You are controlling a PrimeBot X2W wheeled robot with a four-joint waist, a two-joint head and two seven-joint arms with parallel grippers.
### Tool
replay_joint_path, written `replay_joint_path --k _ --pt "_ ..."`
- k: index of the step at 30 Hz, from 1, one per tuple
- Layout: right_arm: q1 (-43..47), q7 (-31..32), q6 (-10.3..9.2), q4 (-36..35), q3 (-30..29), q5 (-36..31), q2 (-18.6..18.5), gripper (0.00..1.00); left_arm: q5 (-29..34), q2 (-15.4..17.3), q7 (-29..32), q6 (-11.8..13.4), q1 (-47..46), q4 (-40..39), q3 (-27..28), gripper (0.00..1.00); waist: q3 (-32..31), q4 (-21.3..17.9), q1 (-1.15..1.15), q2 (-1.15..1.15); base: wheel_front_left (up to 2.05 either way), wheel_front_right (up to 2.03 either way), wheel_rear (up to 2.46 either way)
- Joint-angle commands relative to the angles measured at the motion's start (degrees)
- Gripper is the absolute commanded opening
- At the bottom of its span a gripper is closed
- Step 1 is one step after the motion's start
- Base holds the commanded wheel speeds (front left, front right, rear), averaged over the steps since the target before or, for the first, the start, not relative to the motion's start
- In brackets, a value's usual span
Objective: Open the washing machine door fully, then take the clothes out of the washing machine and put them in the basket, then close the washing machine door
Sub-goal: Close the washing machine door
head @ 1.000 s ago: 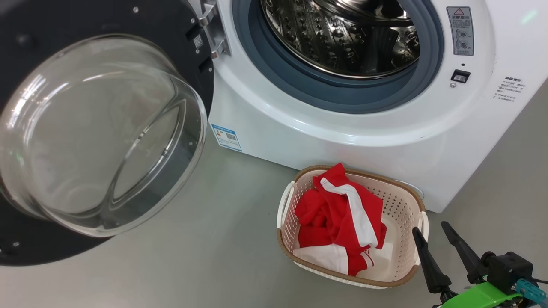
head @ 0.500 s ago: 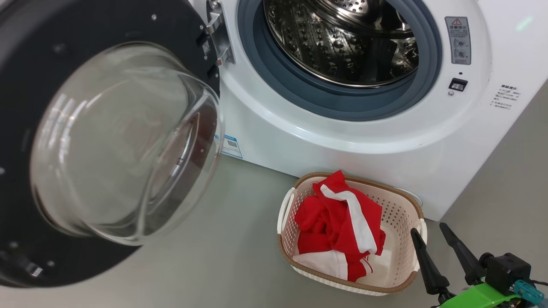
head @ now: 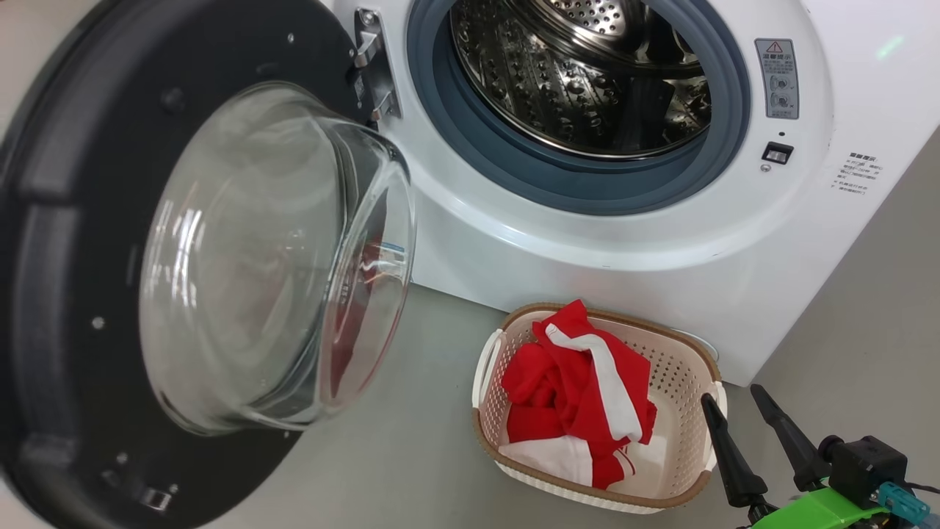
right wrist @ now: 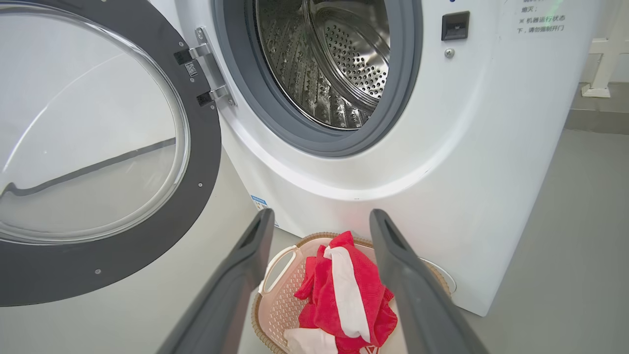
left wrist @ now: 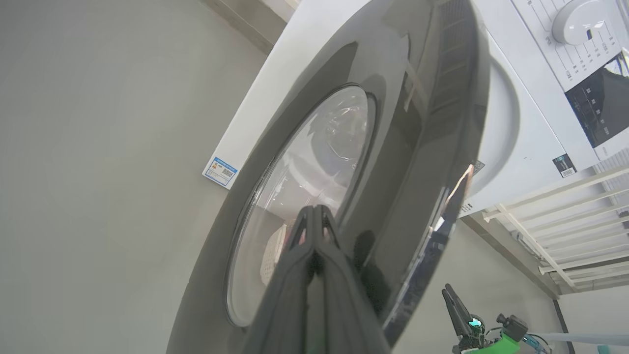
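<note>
- The washing machine door (head: 66, 257) stands part-way open, swung out on the hinge (head: 371, 66) at the left of the opening. Its inner face and clear glass bowl (head: 272, 257) bulge toward the basket's side.
- The washing machine (head: 587, 250) faces the robot, its steel drum (head: 587, 73) open behind the grey rubber ring.
- The clothes (head: 573, 382) lie heaped in the basket (head: 683, 367), a white stripe running from the machine's side toward the near rim.
- The basket sits on the floor (head: 411, 441) just in front of the machine's lower right front.
- The floor is plain grey. A small blue label (left wrist: 221, 171) marks the machine's lower front, and a white slatted frame (left wrist: 565, 196) stands beyond the machine in the left wrist view.
- The left hand (left wrist: 314, 211) is clenched, fingers pressed together with nothing between them. Its tips sit at the door's glossy black outer face by the window's edge; actual contact cannot be told.
- The right hand (head: 731, 395) is released, fingers spread wide and empty, low beside the basket's right handle and pointing toward the machine.
</note>
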Motion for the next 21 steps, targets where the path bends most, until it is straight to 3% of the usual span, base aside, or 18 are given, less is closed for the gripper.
replay_joint_path --k 1,21 --pt "-0.3 -0.37 0.36 -1.19 1.18 0.19 -0.74 1.0 -1.15 1.75 1.16 -0.41 0.04 -3.63 0.92 0.0 0.04 -0.15 0.0 0.0 0.0 0.0 0.0" --pt "-0.41 -0.37 0.36 -1.27 0.8 0.15 -0.67 1.0 -4.47 -4.62 1.47 -0.43 2.02 -18.5 -5.24 0.0 -0.08 -1.66 0.0 0.0 0.0 0.0 0.0"
